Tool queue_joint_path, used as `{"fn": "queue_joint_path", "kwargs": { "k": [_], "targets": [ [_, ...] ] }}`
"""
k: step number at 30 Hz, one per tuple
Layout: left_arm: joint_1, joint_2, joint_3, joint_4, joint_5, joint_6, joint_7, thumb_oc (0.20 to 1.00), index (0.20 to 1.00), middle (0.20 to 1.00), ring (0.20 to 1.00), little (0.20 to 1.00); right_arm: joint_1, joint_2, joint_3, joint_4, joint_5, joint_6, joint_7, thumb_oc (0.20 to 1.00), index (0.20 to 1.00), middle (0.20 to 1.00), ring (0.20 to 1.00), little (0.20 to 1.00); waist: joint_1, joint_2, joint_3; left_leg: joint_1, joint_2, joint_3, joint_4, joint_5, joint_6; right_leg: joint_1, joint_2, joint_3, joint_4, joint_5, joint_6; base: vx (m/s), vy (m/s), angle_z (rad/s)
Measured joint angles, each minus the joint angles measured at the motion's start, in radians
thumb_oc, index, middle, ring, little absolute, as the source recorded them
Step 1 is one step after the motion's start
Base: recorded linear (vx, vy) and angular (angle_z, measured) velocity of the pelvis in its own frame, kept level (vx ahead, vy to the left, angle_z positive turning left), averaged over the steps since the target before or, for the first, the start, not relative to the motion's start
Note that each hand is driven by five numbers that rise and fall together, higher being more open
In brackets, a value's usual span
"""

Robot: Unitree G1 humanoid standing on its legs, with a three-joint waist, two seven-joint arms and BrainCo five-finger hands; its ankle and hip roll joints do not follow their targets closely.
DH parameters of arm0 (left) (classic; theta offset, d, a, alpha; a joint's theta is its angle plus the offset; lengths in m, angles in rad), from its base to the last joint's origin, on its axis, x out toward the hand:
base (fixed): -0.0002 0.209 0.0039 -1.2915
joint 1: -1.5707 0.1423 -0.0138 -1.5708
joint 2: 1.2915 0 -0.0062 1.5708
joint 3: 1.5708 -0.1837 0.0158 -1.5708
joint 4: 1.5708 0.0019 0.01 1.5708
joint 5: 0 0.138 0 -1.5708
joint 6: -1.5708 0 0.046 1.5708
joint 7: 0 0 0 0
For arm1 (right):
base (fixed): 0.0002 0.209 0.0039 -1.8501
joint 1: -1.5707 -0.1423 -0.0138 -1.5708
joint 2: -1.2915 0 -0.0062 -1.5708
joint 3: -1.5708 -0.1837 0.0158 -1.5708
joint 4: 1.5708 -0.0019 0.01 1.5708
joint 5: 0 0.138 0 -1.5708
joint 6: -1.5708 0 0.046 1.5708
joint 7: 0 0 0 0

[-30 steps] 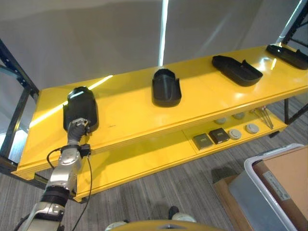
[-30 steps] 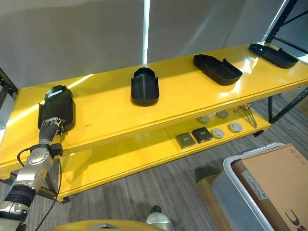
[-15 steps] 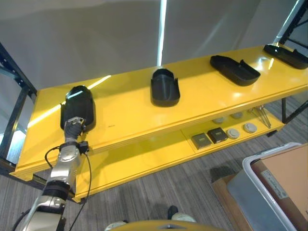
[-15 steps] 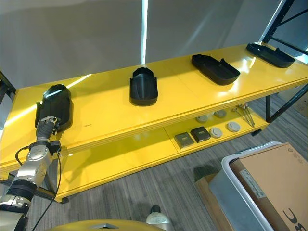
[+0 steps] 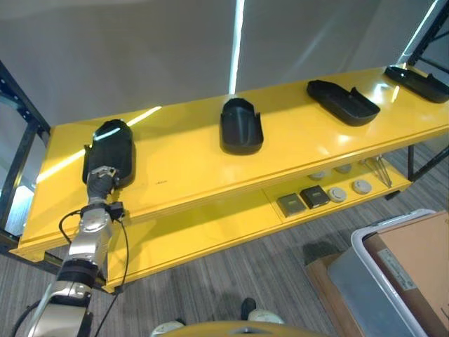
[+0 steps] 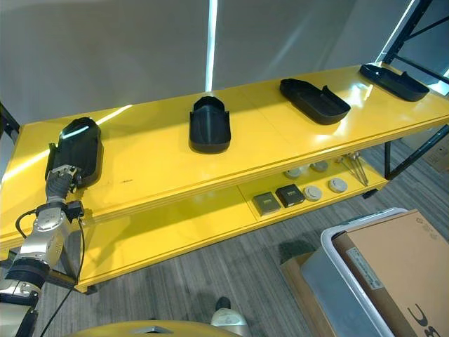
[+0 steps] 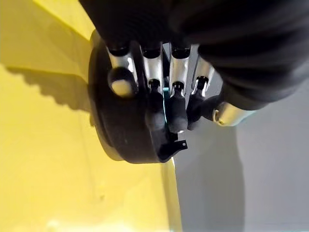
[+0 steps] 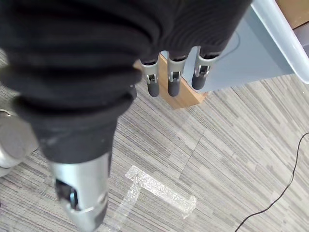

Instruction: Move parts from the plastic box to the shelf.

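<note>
The left hand (image 5: 102, 178) curls its fingers round a black part (image 5: 111, 149) at the shelf's (image 5: 196, 165) nine o'clock end. The plastic box (image 5: 365, 281) at five o'clock holds cardboard (image 5: 417, 253). The right hand (image 8: 174, 72) hangs relaxed.

Both head eyes look down on the shelf (image 5: 210, 161); wrist cameras sit seemingly very close.

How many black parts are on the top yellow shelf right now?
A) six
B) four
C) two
B: four black parts lie along the top shelf: the leftmost part at the left hand, a second part mid-shelf, a third part further right and a fourth part at the far right end.
</note>
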Motion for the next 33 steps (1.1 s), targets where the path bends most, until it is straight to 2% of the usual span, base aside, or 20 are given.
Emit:
{"fn": "queue_joint_path", "kwargs": {
  "k": [2, 7, 11, 14, 15, 17, 19, 20, 22, 24, 29, 32, 33],
  "targets": [
    [0.004, 0.0, 0.0, -0.054, 0.0, -0.004, -0.028, 1.0, 1.0, 1.0, 1.0, 1.0, -0.001, 0.0, 0.0, 0.0, -0.001, -0.007, 0.0, 1.0, 1.0, 1.0, 1.0, 1.0, 0.006, -0.005, 0.003, 0.0, 0.0, 0.0, 0.0, 0.0, 0.0, 0.0, 0.0, 0.0, 0.0, 0.0, 0.0, 0.0, 0.0, 0.0],
    [0.062, 0.0, 0.0, -0.386, -0.01, -0.016, -0.135, 1.0, 1.0, 1.0, 1.0, 1.0, 0.003, 0.001, -0.008, 0.003, -0.002, -0.035, 0.0, 1.0, 1.0, 1.0, 1.0, 1.0, 0.023, -0.014, 0.008, 0.002, 0.0, -0.002, 0.0, 0.003, 0.007, 0.005, 0.0, -0.002, 0.0, -0.002, 0.001, 0.0, 0.0, 0.0],
    [0.134, 0.004, 0.014, -0.669, -0.059, 0.008, -0.314, 1.0, 1.0, 1.0, 1.0, 1.0, 0.003, 0.001, -0.019, 0.003, -0.005, -0.058, 0.0, 1.0, 1.0, 1.0, 1.0, 1.0, 0.045, -0.01, 0.01, 0.006, 0.0, -0.013, 0.0, 0.002, 0.006, 0.015, 0.0, -0.011, -0.002, -0.006, 0.002, -0.04, -0.016, 0.07],
    [0.174, 0.003, -0.008, -0.785, -0.15, 0.056, -0.499, 1.0, 1.0, 1.0, 1.0, 1.0, 0.0, 0.001, -0.02, 0.004, -0.022, -0.068, 0.001, 1.0, 1.0, 1.0, 1.0, 1.0, 0.064, -0.001, 0.006, 0.006, -0.002, -0.027, 0.0, 0.002, 0.006, 0.022, -0.003, -0.026, -0.005, -0.01, 0.005, -0.04, -0.01, 0.14],
    [0.179, 0.003, -0.014, -0.79, -0.157, 0.068, -0.542, 1.0, 1.0, 1.0, 1.0, 1.0, -0.005, 0.001, -0.02, 0.004, -0.025, -0.071, 0.001, 1.0, 1.0, 1.0, 1.0, 1.0, 0.073, 0.005, 0.003, 0.005, -0.002, -0.028, 0.0, 0.002, 0.006, 0.022, -0.004, -0.028, -0.005, -0.01, 0.004, -0.06, -0.006, 0.07],
    [0.217, -0.01, -0.047, -0.828, -0.179, 0.131, -0.594, 1.0, 1.0, 1.0, 1.0, 1.0, -0.015, 0.0, -0.017, 0.003, -0.028, -0.077, 0.006, 1.0, 1.0, 1.0, 1.0, 1.0, 0.088, 0.018, -0.006, 0.004, -0.003, -0.029, 0.0, 0.002, 0.006, 0.023, -0.006, -0.029, -0.005, -0.01, 0.005, -0.04, 0.0, 0.04],
    [0.239, -0.012, -0.103, -0.82, -0.177, 0.18, -0.642, 1.0, 1.0, 1.0, 1.0, 1.0, -0.023, -0.001, -0.016, 0.004, -0.028, -0.077, 0.01, 1.0, 1.0, 1.0, 1.0, 1.0, 0.094, 0.026, -0.013, 0.005, -0.005, -0.03, 0.0, 0.002, 0.005, 0.023, -0.007, -0.03, -0.005, -0.01, 0.005, -0.04, -0.001, 0.03],
    [0.255, -0.011, -0.159, -0.783, -0.175, 0.208, -0.697, 1.0, 1.0, 1.0, 1.0, 1.0, -0.039, 0.0, -0.016, 0.004, -0.028, -0.077, 0.017, 1.0, 1.0, 1.0, 1.0, 1.0, 0.094, 0.033, -0.017, 0.003, -0.005, -0.03, 0.0, -0.002, 0.0, 0.022, -0.007, -0.03, -0.005, -0.009, 0.005, -0.05, 0.006, -0.01],
    [0.291, -0.014, -0.211, -0.735, -0.187, 0.224, -0.719, 1.0, 1.0, 1.0, 1.0, 1.0, -0.054, -0.002, -0.004, 0.002, -0.026, -0.075, 0.032, 1.0, 1.0, 1.0, 1.0, 1.0, 0.085, 0.037, -0.024, -0.001, -0.004, -0.03, 0.0, -0.002, 0.0, 0.018, -0.006, -0.03, -0.005, -0.009, 0.004, -0.05, 0.01, -0.01],
    [0.293, -0.011, -0.277, -0.608, -0.194, 0.22, -0.715, 1.0, 1.0, 1.0, 1.0, 1.0, -0.051, -0.003, 0.022, 0.004, -0.019, -0.061, 0.035, 1.0, 1.0, 1.0, 1.0, 1.0, 0.08, 0.04, -0.041, 0.0, -0.003, -0.029, 0.0, -0.003, 0.0, 0.018, -0.006, -0.029, -0.005, -0.009, 0.004, -0.05, -0.001, -0.01],
    [0.332, -0.011, -0.305, -0.294, -0.104, 0.211, -0.618, 1.0, 1.0, 1.0, 1.0, 1.0, -0.043, -0.002, 0.022, 0.003, 0.009, -0.051, 0.044, 1.0, 1.0, 1.0, 1.0, 1.0, 0.058, 0.04, -0.066, -0.006, -0.002, -0.026, 0.0, -0.007, 0.006, 0.011, -0.005, -0.027, -0.004, -0.01, 0.004, -0.04, 0.002, -0.01],
    [0.37, -0.029, -0.289, -0.113, 0.027, 0.152, -0.527, 1.0, 1.0, 1.0, 1.0, 1.0, -0.03, 0.002, 0.022, 0.002, 0.01, -0.039, 0.043, 1.0, 1.0, 1.0, 1.0, 1.0, 0.064, 0.036, -0.074, -0.011, -0.002, -0.024, 0.0, -0.007, 0.007, 0.004, -0.005, -0.025, -0.004, -0.01, 0.004, -0.05, 0.01, -0.01],
    [0.386, -0.035, -0.281, -0.076, 0.049, 0.153, -0.478, 1.0, 1.0, 1.0, 1.0, 1.0, -0.02, 0.003, 0.022, 0.004, 0.01, -0.034, 0.042, 1.0, 1.0, 1.0, 1.0, 1.0, 0.064, 0.033, -0.074, -0.011, -0.002, -0.024, 0.0, -0.007, 0.007, 0.004, -0.005, -0.025, -0.004, -0.01, 0.004, -0.05, 0.014, -0.01]
  ]
}}
